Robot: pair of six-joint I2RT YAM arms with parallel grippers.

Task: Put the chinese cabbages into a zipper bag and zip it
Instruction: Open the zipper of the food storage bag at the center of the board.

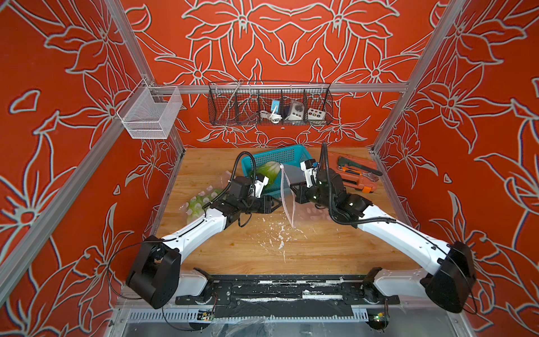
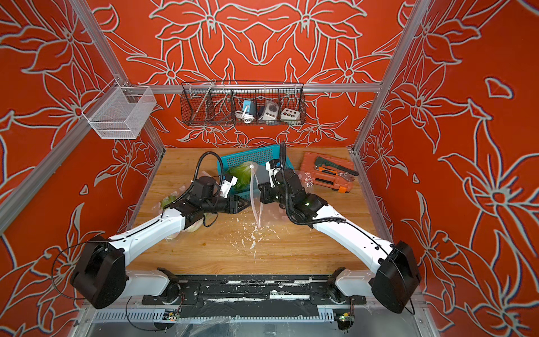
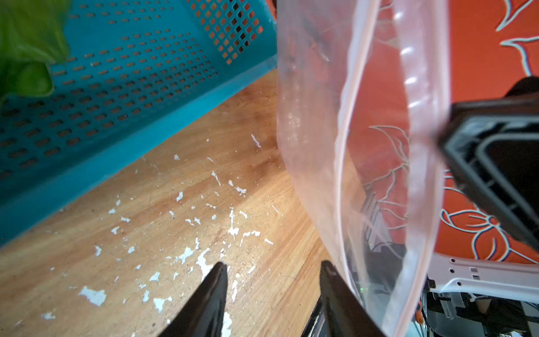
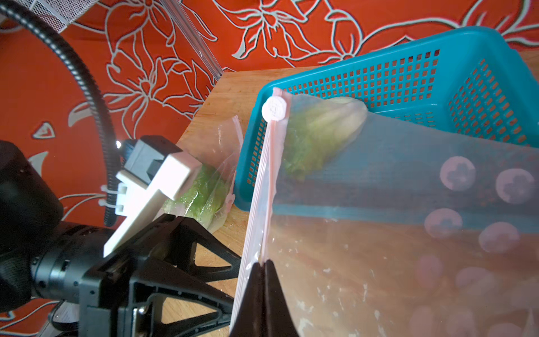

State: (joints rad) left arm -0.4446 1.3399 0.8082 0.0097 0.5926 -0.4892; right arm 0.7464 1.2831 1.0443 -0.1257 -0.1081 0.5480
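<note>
A translucent plastic zipper bag (image 4: 379, 233) printed with pale pink dots is held upright over the wooden tabletop (image 1: 291, 251). Its mouth edge is pinched in the right claw (image 4: 264, 268), whose black fingers are pressed together on the pink zip strip. A round white slider (image 4: 273, 107) is seen at the far end of that strip. Whether the strip is sealed along its length cannot be made out.

The left claw (image 3: 274, 264) is spread roughly halfway, its fingers apart over bare tabletop. One finger is placed just beside the bag's film, and contact cannot be confirmed.

One chinese cabbage (image 1: 269, 169), a small oblong head with crinkled green leaves and a pale base, is lying in the teal perforated plastic basket (image 1: 280, 153) at the back of the tabletop. In the right wrist view it is blurred by the bag's film, and in the left wrist view only a cut-off leaf edge is shown.

A second clear plastic bag (image 1: 201, 201) holding green cabbage leaves is lying beside the basket, largely covered by the left arm, so the heads inside cannot be counted.

An orange tool case (image 1: 357, 178) is partly hidden behind the right arm. White flecks (image 3: 189, 253) are scattered on the wood.
</note>
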